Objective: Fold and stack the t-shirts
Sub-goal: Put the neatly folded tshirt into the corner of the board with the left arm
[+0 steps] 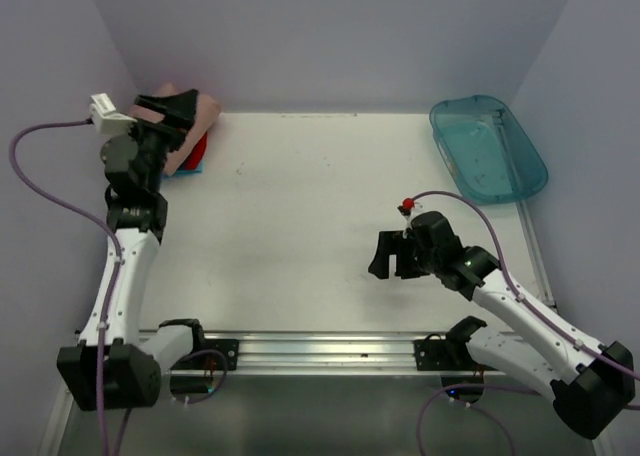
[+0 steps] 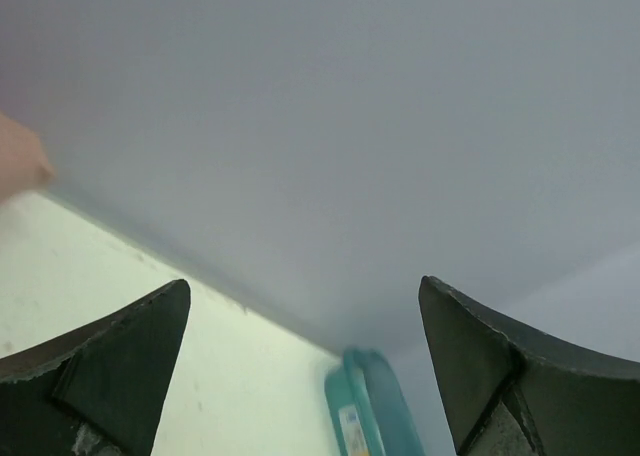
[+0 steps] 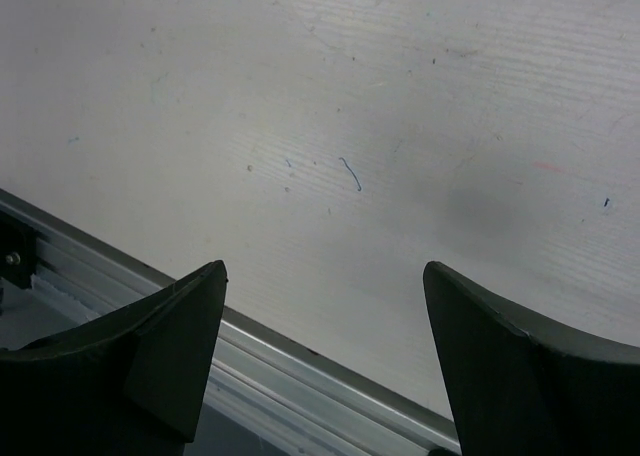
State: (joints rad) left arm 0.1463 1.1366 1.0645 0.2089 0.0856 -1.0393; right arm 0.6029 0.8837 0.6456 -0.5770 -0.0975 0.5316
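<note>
A stack of folded t-shirts sits in the far left corner of the table. A dusty pink-brown tee lies on top, with a red edge and a blue edge showing beneath it. My left gripper hovers open over the stack, with nothing between its fingers. In the left wrist view the gripper faces the wall, and a sliver of the pink-brown tee shows at the left edge. My right gripper stands open and empty above bare table at the near right. Its wrist view shows the gripper over the tabletop.
A translucent teal plastic tub stands at the far right corner; the left wrist view shows the tub beyond the jaws. Purple walls enclose the table on three sides. A metal rail runs along the near edge.
</note>
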